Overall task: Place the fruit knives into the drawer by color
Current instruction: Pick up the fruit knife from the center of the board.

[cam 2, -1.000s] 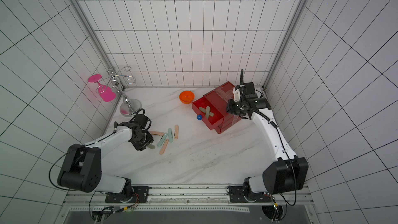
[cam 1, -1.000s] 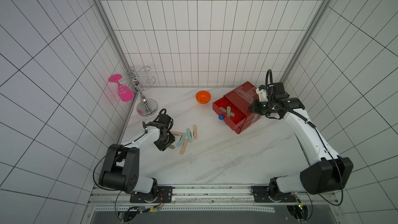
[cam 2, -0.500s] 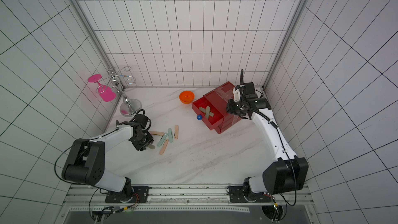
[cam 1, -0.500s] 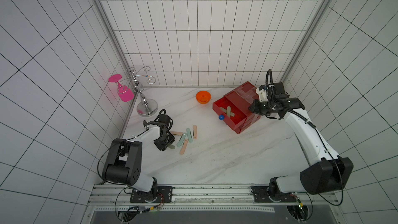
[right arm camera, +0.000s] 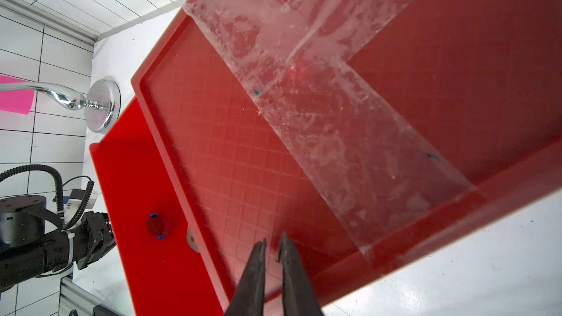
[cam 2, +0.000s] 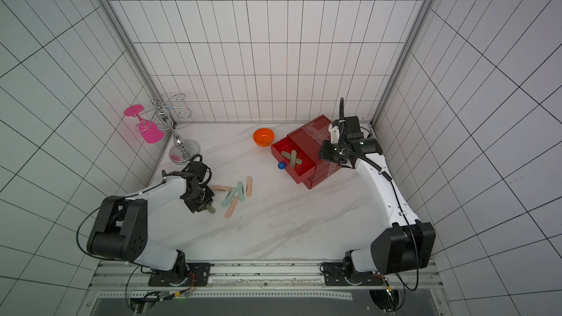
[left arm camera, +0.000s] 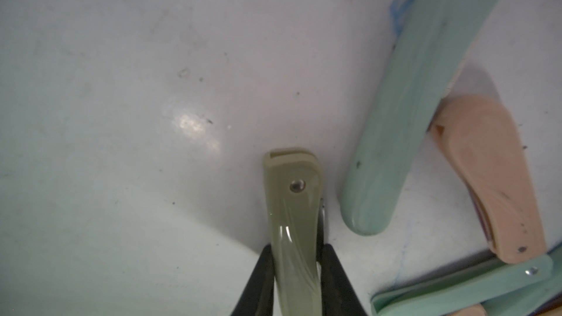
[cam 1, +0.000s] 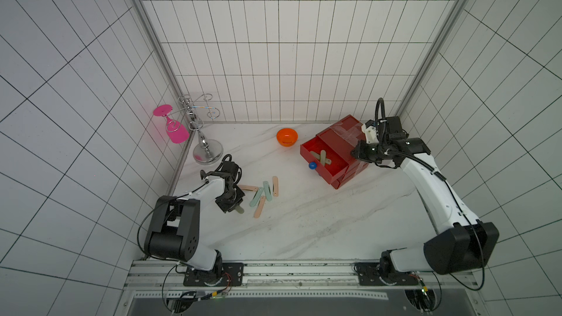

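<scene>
Left wrist view: my left pincer (left arm camera: 296, 250) clamps the olive knife (left arm camera: 290, 208) by its edges, beside the mint knife (left arm camera: 401, 110). It seems light, stiff and glossy, likely slippery. My right pincer (right arm camera: 273, 244) is nearly shut and empty.

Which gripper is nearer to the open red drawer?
Right. The right gripper sits over the chest top, just behind the open drawer; the left gripper is across the table by the loose knives, closed on an olive knife.

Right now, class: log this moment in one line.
left pincer: shut on olive-grey knife | right pincer: shut, over chest | top drawer: open, two olive-grey knives crossed inside | table: pink and mint knives loose
</scene>
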Robot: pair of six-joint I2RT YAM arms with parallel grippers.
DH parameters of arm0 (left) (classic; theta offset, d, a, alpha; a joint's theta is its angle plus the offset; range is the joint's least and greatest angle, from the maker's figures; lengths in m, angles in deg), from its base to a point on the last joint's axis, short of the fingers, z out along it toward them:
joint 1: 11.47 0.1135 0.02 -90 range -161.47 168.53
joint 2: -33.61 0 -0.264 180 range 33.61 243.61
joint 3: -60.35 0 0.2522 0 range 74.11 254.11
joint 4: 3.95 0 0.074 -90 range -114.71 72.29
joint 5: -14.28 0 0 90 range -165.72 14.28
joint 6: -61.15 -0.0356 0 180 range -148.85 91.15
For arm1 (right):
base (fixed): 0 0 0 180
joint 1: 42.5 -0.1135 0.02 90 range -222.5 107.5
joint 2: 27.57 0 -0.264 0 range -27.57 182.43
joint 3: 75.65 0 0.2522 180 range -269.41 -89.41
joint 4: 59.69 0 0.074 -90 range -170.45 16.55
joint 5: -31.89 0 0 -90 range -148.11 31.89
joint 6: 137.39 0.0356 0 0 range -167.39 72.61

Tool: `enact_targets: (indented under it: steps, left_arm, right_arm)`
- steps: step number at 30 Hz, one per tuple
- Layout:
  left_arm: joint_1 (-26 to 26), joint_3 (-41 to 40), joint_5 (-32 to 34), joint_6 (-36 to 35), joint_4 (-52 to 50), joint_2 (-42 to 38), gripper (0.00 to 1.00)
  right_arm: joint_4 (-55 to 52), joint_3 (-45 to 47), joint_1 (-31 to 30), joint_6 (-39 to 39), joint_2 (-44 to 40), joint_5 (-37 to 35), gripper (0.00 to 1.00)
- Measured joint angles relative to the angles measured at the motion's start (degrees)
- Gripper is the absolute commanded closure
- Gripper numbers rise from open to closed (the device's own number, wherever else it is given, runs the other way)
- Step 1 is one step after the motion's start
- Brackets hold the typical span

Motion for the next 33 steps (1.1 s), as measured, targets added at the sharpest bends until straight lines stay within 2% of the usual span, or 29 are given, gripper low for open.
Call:
enact_targets:
  steps: [13, 23, 33]
  left_arm:
    - [0.02, -1.68, 0.9, -0.74, 0.46, -1.88, 0.81]
    - [0.07, -3.45, 1.42, -0.74, -2.45, -8.74, 0.81]
    - [0.07, -3.04, -1.27, -0.7, -4.9, -15.91, 0.81]
  right_arm:
    - [-0.04, 0.02, 0.0, 0.02, -0.11, 0.0, 0.85]
    - [-0.13, 0.02, 0.0, 0.02, -0.15, -0.02, 0.85]
    - [-0.2, 0.0, 0.02, 0.09, -0.15, -0.02, 0.85]
